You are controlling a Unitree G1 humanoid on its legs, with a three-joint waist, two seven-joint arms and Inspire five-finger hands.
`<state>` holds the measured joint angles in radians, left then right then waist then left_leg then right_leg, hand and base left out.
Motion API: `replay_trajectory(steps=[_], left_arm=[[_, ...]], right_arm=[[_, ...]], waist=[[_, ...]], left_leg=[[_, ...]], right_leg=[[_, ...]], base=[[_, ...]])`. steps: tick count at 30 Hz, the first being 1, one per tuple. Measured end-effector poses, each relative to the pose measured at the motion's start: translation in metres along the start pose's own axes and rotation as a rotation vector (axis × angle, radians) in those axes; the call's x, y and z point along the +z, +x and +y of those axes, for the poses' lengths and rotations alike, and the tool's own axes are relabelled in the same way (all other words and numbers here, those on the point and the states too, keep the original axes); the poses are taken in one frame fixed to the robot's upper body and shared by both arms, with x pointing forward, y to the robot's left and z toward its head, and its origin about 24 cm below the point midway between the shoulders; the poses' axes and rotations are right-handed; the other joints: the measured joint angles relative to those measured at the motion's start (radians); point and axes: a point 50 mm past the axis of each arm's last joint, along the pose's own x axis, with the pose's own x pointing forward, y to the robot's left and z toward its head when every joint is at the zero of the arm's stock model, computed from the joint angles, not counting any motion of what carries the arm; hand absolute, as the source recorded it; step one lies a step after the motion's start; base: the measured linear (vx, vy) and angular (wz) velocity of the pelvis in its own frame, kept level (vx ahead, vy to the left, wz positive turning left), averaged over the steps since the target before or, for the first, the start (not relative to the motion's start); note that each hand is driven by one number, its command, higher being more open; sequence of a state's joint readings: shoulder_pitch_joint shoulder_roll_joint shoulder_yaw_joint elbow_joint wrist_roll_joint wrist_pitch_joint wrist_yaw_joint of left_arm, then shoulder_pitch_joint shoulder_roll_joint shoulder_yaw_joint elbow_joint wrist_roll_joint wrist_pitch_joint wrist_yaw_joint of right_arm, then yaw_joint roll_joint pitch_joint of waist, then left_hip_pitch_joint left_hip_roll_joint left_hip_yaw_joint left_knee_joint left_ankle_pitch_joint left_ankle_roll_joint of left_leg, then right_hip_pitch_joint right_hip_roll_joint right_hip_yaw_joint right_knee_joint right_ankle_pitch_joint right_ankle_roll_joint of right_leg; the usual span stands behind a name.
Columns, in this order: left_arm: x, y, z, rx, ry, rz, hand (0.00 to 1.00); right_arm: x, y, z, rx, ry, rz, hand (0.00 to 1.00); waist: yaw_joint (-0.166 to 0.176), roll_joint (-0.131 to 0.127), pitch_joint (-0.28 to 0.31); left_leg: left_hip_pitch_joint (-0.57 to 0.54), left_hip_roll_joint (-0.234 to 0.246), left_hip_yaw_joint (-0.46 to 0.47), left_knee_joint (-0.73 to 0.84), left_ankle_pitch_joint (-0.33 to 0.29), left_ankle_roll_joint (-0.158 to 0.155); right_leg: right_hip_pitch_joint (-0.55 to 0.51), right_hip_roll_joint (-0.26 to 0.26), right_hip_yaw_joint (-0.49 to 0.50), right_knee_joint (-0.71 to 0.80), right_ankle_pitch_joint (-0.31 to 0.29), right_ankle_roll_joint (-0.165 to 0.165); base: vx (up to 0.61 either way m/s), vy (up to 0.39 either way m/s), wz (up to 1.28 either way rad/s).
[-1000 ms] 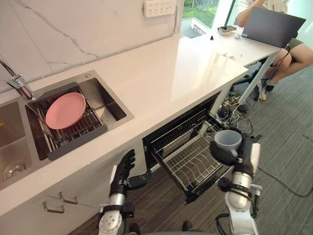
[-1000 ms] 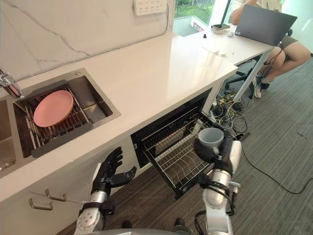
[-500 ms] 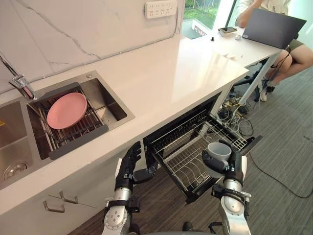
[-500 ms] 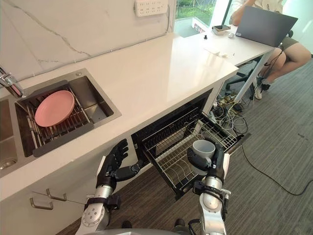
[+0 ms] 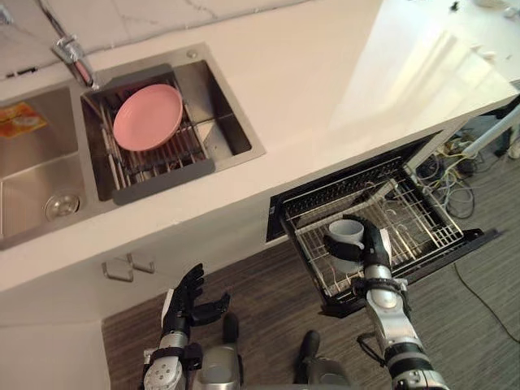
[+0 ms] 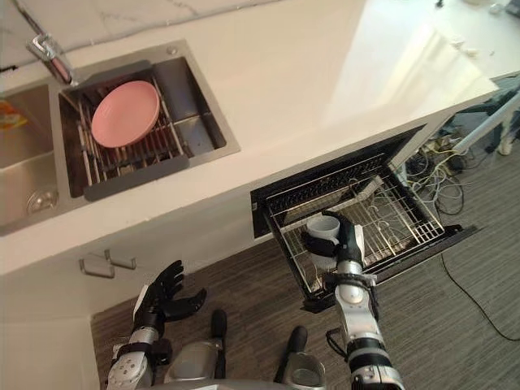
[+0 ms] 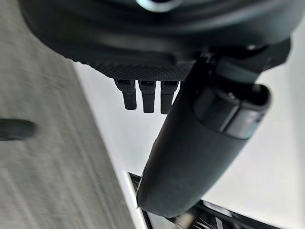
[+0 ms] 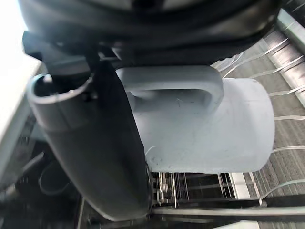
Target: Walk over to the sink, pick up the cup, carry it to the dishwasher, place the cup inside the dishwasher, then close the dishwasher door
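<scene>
1. Right hand (image 5: 375, 248): the forearm comes up from the lower right. The hand is over the near left end of the pulled-out dishwasher rack (image 5: 410, 223), palm facing the cup.
2. Grip: its fingers and thumb are curled round the grey cup (image 5: 344, 236). In the right wrist view the thumb (image 8: 95, 143) lies across one side of the cup body and the cup handle (image 8: 171, 78) sits up against the palm.
3. Cup: upright, mouth up, over the rack wires just outside the dishwasher opening. Can't tell whether its base touches the wires.
4. Dishwasher door (image 5: 470, 239): folded down and open, with the rack extended above it.
5. Left hand (image 5: 192, 299): low at the lower left, over the floor in front of the white cabinet front (image 5: 73, 292), well apart from the rack.
6. Left hand state: fingers spread and nearly straight, thumb out to the side, holding nothing. The left wrist view shows the fingers (image 7: 147, 98) in a straight row and the thumb (image 7: 190, 152) extended beside them.
7. Surroundings: a pink plate (image 5: 148, 116) leans on the drain rack (image 5: 162, 166) in the sink (image 5: 240, 134), with the faucet (image 5: 71, 57) behind it. The white countertop (image 5: 349, 73) runs above the dishwasher.
</scene>
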<state>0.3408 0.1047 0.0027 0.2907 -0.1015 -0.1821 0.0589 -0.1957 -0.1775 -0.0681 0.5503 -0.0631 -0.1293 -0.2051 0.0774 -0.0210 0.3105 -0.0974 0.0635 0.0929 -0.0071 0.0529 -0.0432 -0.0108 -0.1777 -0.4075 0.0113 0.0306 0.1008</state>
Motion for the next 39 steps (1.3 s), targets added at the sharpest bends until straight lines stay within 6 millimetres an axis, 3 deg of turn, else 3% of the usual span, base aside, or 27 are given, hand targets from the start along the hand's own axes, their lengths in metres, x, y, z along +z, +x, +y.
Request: replay_trajectory(steps=[2,11,25,30,33,35,39], left_arm=[[0.0,0.004,-0.001,-0.001,0.0,0.002,0.9],[0.002,0.013,0.001,0.022,-0.004,0.005,0.9],[-0.007,0.018,-0.001,0.028,-0.001,0.052,0.9],[-0.013,0.017,0.0,0.034,0.001,0.076,0.9],[-0.02,0.015,0.0,0.034,0.003,0.107,0.9],[-0.025,0.013,0.001,0.038,0.007,0.131,0.9],[-0.026,0.014,0.0,0.038,0.004,0.135,0.9]], right_arm=[[0.006,0.007,0.002,0.003,-0.002,-0.003,0.9],[0.009,0.013,0.005,-0.018,-0.017,0.009,0.9],[0.015,0.002,0.008,-0.042,0.019,-0.041,0.9],[0.038,-0.017,0.001,-0.066,0.07,-0.176,0.9],[0.051,-0.039,-0.009,-0.09,0.102,-0.286,0.9],[0.049,-0.057,-0.017,-0.121,0.127,-0.304,0.9],[0.049,-0.073,-0.03,-0.164,0.136,-0.32,0.9]], waist=[[0.021,0.001,0.034],[0.023,0.003,0.081],[0.018,0.004,0.084],[0.014,0.004,0.083],[-0.015,0.0,0.08],[-0.034,-0.008,0.072],[-0.069,-0.014,0.028]], left_leg=[[-0.016,0.0,-0.008,0.016,0.001,0.001],[-0.051,0.0,-0.029,0.046,0.001,0.004],[-0.038,0.006,0.001,0.046,0.0,0.001],[0.0,0.019,0.051,0.048,-0.022,-0.005],[0.005,0.02,0.042,0.048,-0.034,-0.007],[0.011,0.017,0.014,0.05,-0.03,-0.005],[-0.022,0.015,-0.1,0.052,-0.016,-0.023]], right_leg=[[-0.009,-0.002,-0.005,0.012,-0.002,-0.003],[-0.03,-0.006,-0.02,0.038,-0.008,-0.011],[-0.042,-0.005,0.013,0.045,-0.008,-0.01],[-0.036,0.003,0.064,0.047,-0.005,-0.013],[-0.036,0.003,0.065,0.069,-0.036,-0.016],[-0.036,0.005,0.09,0.121,-0.088,-0.009],[-0.006,0.017,0.021,0.135,-0.109,-0.018]], base=[[-0.05,0.008,0.12],[-0.02,0.005,0.06],[0.0,-0.001,-0.06],[-0.02,-0.009,-0.29],[0.02,-0.011,0.02],[0.07,-0.044,0.38],[0.11,-0.065,0.76]])
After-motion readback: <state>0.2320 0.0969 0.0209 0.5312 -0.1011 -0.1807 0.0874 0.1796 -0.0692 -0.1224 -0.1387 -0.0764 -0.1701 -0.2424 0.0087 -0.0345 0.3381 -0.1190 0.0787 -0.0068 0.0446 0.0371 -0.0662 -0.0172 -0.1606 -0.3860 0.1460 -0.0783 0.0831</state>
